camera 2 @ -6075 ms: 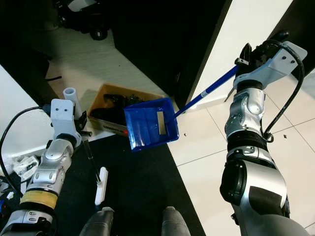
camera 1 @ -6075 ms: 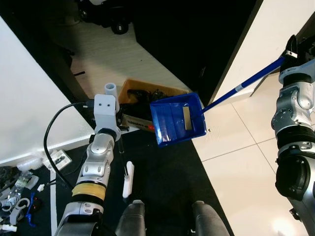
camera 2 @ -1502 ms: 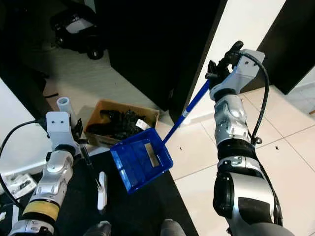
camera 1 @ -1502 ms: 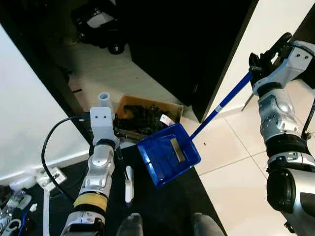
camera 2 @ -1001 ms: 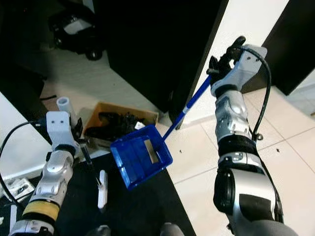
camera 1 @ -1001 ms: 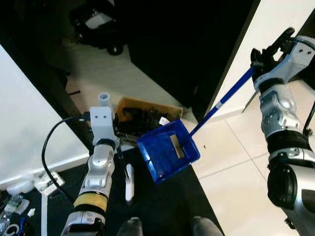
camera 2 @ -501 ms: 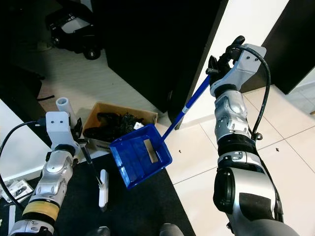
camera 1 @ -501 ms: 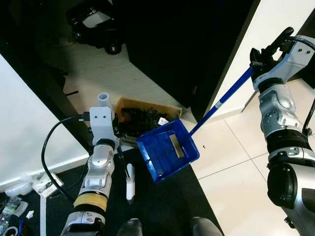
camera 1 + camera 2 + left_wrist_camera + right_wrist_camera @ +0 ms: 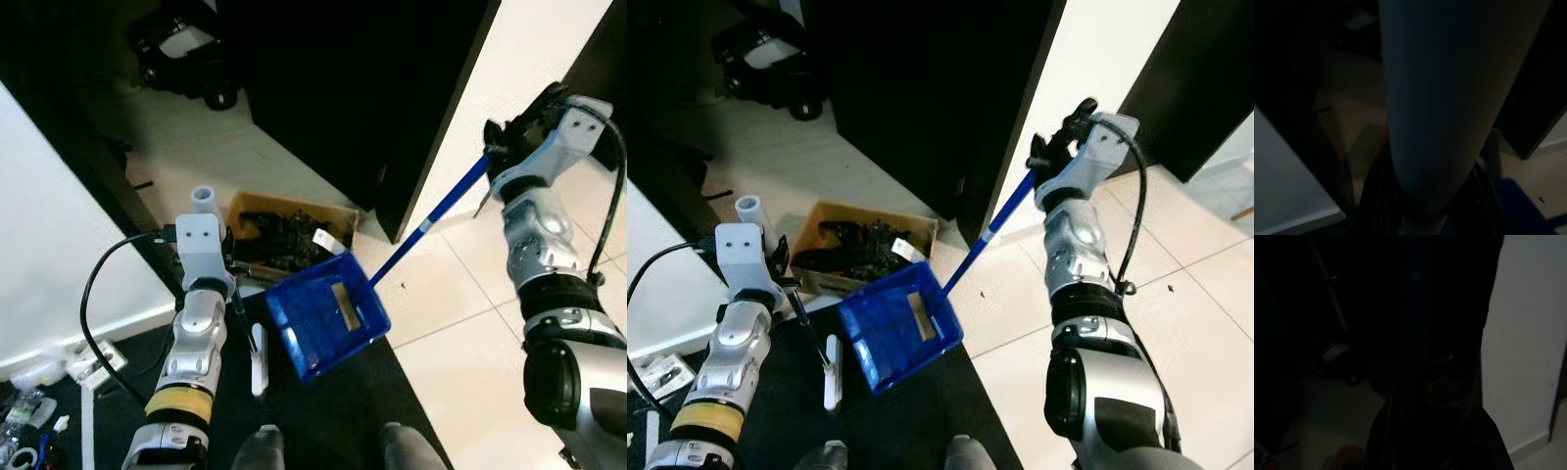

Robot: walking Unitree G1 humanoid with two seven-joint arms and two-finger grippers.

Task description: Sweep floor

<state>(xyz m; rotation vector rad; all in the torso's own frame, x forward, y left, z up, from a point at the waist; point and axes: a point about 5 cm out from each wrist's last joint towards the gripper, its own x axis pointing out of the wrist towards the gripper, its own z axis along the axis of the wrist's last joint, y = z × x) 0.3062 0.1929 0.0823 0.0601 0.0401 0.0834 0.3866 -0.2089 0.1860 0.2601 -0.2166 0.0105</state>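
The robot stands at the edge of a black mat (image 9: 343, 421) where it meets pale floor tiles (image 9: 460, 323), both arms raised in front of it. Its right pincer (image 9: 509, 137) is closed around the top end of a long blue handle (image 9: 431, 220), up near the corner of a white wall (image 9: 509, 59). That handle slopes down and towards the robot's left to a blue dustpan (image 9: 325, 313), which hangs tilted in the air over the mat's edge with its open side facing up; a pale label shows on its inner floor. Just behind the dustpan, on the light wooden floor (image 9: 196, 147), sits a shallow brown cardboard box (image 9: 284, 230) full of dark tangled bits, with a scrap of white paper at its near right corner. The left pincer (image 9: 233, 284) is held up beside that box, gripping a thin dark rod that runs down to a small white brush head (image 9: 259, 354) resting on the mat; a grey-white tube (image 9: 203, 199) stands up past the wrist, and in the left wrist view it looms dark and close. A black cable (image 9: 103, 294) loops off the left forearm. A few dark specks (image 9: 404, 285) lie on the tiles near the handle. Far back in the shade there is a dark wheeled machine (image 9: 186, 49), and some white clutter (image 9: 39, 416) sits on the floor by the robot's left side.
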